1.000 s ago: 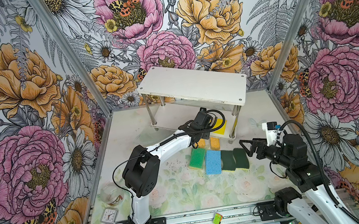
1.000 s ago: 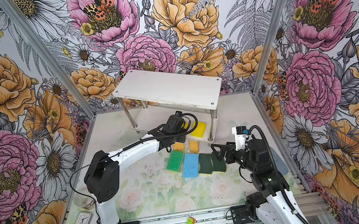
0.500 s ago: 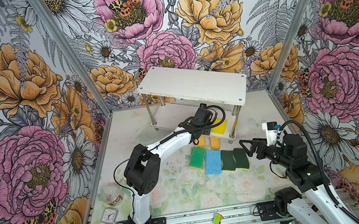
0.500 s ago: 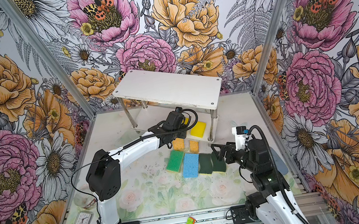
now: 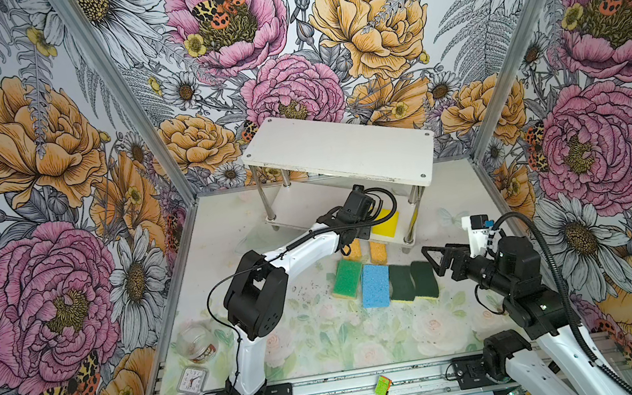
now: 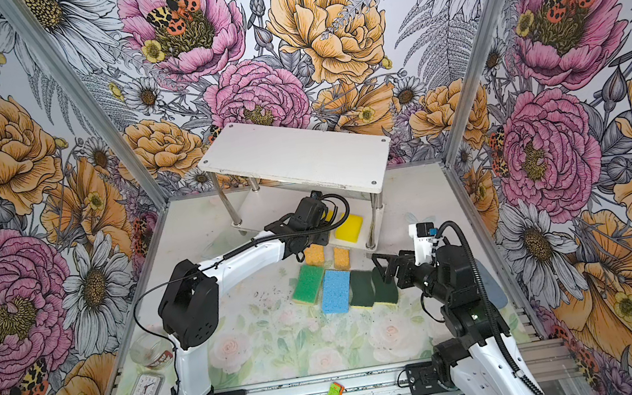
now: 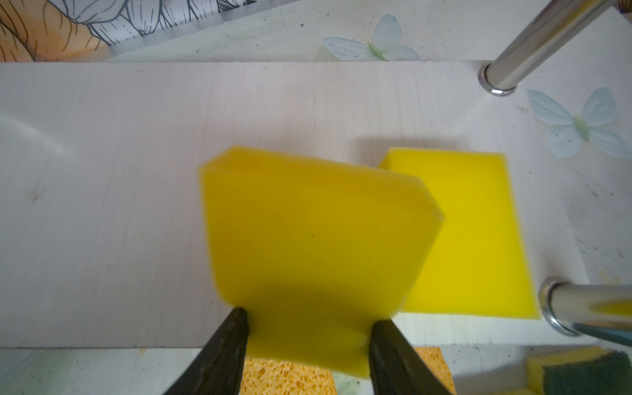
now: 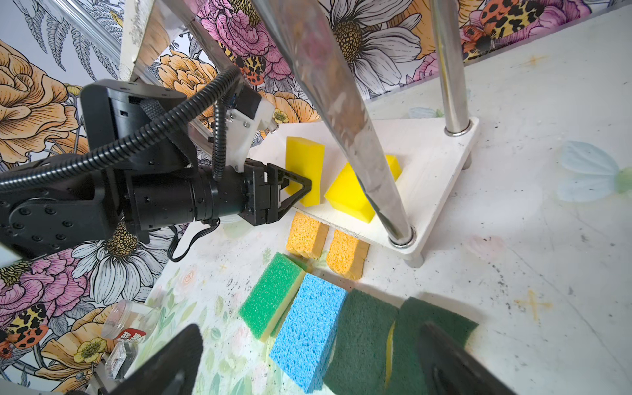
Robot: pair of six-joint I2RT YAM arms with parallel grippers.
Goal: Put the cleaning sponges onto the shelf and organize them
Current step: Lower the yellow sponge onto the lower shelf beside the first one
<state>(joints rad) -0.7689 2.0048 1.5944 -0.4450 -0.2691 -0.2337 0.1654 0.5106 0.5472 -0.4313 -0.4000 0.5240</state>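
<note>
Sponges first: the held yellow sponge (image 7: 314, 246) is smooth, dense foam with crisp edges. It is pinched at its near end between the two black fingers (image 7: 232, 328) of the left gripper (image 7: 307, 318), over the white lower board (image 7: 102, 205) of the shelf (image 5: 341, 153). The left wrist view shows that pinch. The right wrist view shows the block standing on edge, close beside the second yellow sponge (image 8: 349, 196), which lies flat on the board near a shiny metal post (image 8: 352, 136). Whether the held block touches the board I cannot tell. In both top views the top board and wrist mostly hide it.

On the table (image 5: 325, 331) in front lie two porous orange sponges (image 8: 306, 236), a green-topped sponge (image 8: 270, 294), a blue sponge (image 8: 307, 328) and two wavy dark green sponges (image 8: 362, 338). The right gripper (image 5: 434, 261) hangs just beside the dark green pair, jaws spread.
</note>
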